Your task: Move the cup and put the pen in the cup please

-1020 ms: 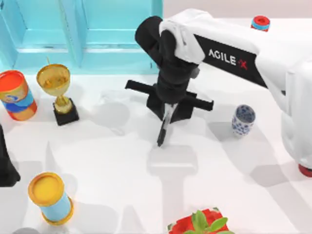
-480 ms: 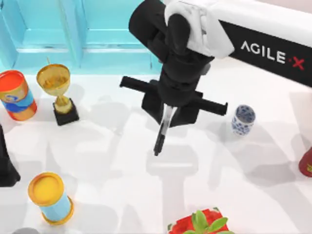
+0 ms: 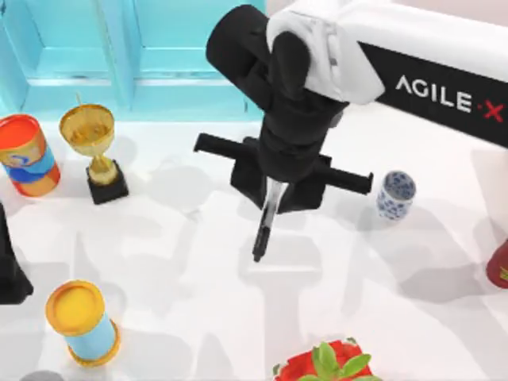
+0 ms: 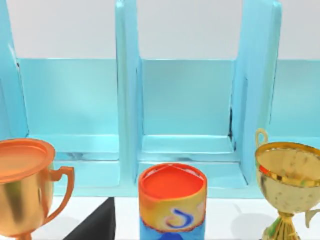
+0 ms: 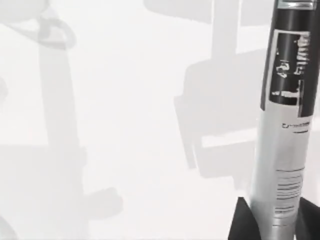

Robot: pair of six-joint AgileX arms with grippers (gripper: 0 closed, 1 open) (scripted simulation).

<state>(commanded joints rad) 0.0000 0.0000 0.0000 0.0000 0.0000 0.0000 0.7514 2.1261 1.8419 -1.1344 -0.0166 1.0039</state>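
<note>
White table (image 3: 198,317) with a light-blue shelf unit (image 3: 135,55) along its far edge. Near the middle you see your right gripper (image 3: 274,190), its fingers clamped on the upper end of the pen (image 3: 264,222); the pen hangs below the gripper with its dark tip down, clear of the table. In the right wrist view the pen (image 5: 285,125) runs away from the camera, its grey label band nearest and its black part beyond. The cup (image 3: 395,194) stands upright on the table to the right of the gripper, apart from it. At the left you find a gold trophy (image 3: 91,143) beside an orange-topped can (image 3: 28,155), with a yellow-topped can (image 3: 82,321) nearer the front. Your left arm (image 3: 9,266) sits parked at the left edge; whether its gripper is apart or together, you cannot tell.
</note>
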